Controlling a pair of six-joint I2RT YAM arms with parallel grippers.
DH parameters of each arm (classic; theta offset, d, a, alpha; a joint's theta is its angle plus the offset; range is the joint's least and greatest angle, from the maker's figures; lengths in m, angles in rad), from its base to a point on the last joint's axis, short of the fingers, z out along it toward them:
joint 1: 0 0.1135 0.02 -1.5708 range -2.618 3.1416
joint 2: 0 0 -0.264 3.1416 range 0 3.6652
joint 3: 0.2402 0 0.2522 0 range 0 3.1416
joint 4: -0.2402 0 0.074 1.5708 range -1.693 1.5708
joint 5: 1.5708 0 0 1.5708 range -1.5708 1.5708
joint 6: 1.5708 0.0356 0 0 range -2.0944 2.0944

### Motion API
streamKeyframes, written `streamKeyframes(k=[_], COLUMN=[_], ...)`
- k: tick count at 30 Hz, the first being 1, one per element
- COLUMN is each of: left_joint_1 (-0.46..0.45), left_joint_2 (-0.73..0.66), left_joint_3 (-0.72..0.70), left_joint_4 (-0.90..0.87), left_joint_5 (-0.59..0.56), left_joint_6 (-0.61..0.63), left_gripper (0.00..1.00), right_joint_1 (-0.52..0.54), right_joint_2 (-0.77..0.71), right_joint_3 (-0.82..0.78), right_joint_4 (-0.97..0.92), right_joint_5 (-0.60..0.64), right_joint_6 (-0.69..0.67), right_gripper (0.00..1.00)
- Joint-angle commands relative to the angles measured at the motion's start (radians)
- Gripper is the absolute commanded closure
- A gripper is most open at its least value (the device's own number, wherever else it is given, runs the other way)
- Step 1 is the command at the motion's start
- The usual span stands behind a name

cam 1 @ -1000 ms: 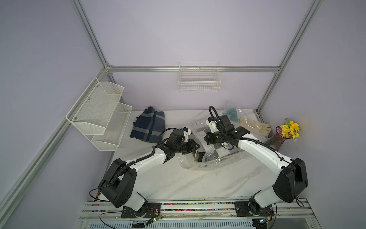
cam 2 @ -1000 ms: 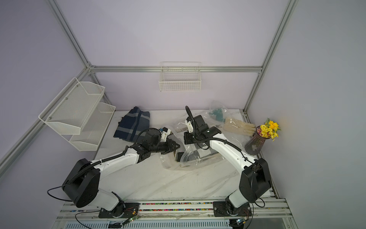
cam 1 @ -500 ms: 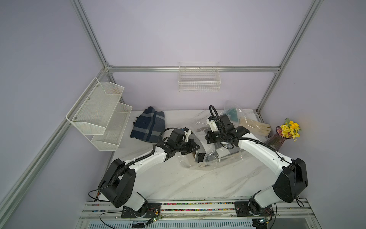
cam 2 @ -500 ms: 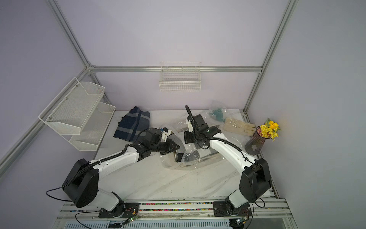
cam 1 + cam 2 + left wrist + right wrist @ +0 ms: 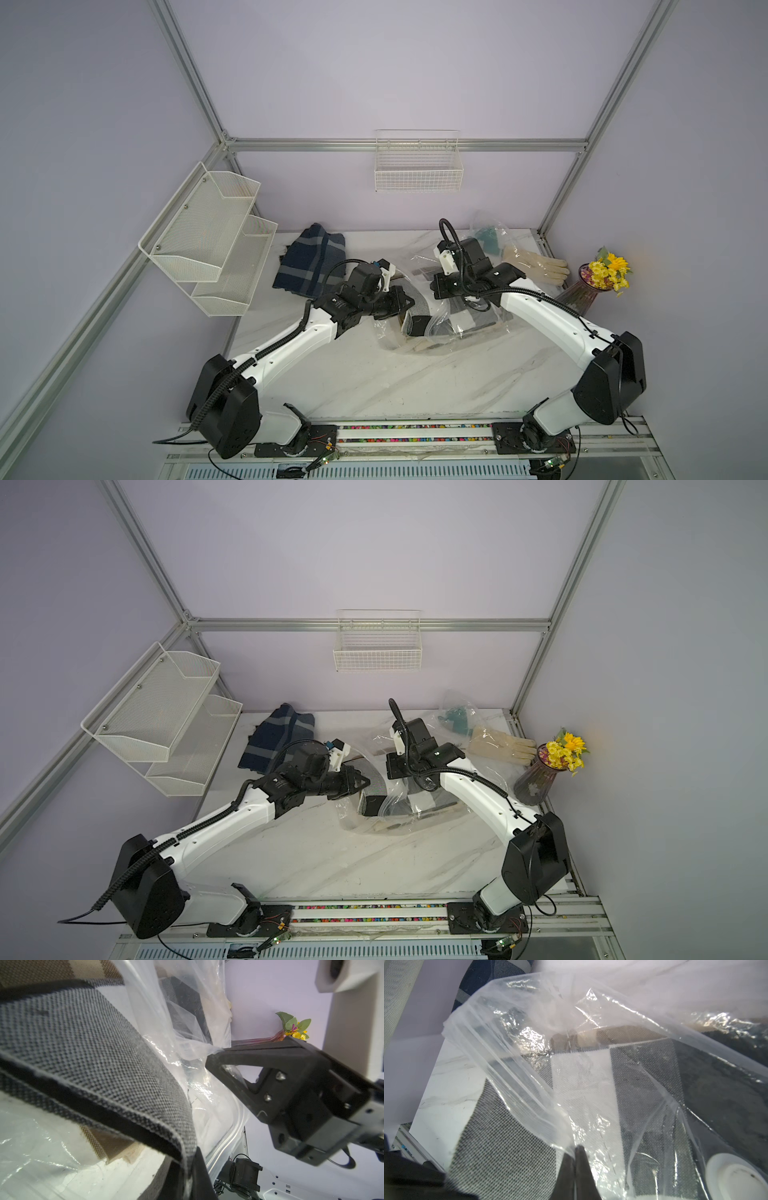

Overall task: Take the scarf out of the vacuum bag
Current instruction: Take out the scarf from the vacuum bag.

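The vacuum bag (image 5: pixel 451 338) lies crumpled mid-table, a clear film (image 5: pixel 529 1043) with a round white valve cap (image 5: pixel 733 1176). The scarf (image 5: pixel 419 306) is a grey, black, white and tan checked weave (image 5: pixel 93 1053), partly inside the bag and partly bulging out of its mouth. My left gripper (image 5: pixel 186 1155) is shut on a folded edge of the scarf at the bag's mouth (image 5: pixel 365 782). My right gripper (image 5: pixel 576 1150) is shut on a pinch of the bag's film, held up above the scarf (image 5: pixel 508 1157). It also shows in the left wrist view (image 5: pixel 216 1053).
A navy plaid cloth (image 5: pixel 311 262) lies at the back left. A small clear bag with a teal item (image 5: pixel 490 239), cream gloves (image 5: pixel 536 266) and a vase of yellow flowers (image 5: pixel 598 282) stand at the back right. White mesh shelves (image 5: pixel 208 241) and a wire basket (image 5: pixel 417 166) hang on the walls.
Little differs. Both grippers keep their holds, the left on the scarf and the right on the bag's film, and the left has risen a little while the right has barely shifted.
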Motion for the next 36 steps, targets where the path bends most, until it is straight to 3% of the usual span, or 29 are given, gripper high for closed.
streamKeyframes(k=[1, 9, 22, 36], left_joint_1=[-0.001, 0.037, 0.191, 0.308], left_joint_2=[-0.064, -0.105, -0.225, -0.218], left_joint_3=[0.05, 0.061, 0.137, 0.179], left_joint_4=[-0.048, -0.193, -0.508, -0.784], left_joint_5=[-0.036, -0.062, -0.057, -0.07], left_joint_6=[0.048, 0.097, 0.227, 0.426], left_gripper=[1.0, 1.0, 1.0, 1.0], right_joint_1=[-0.004, -0.004, -0.004, -0.004], right_joint_2=[-0.01, -0.026, 0.046, 0.029], right_joint_3=[0.015, 0.013, 0.091, 0.077], right_joint_4=[0.005, -0.007, -0.057, -0.06], right_joint_5=[0.025, 0.025, 0.013, 0.011], right_joint_6=[-0.013, -0.012, -0.017, -0.023], right_gripper=[1.0, 1.0, 1.0, 1.0])
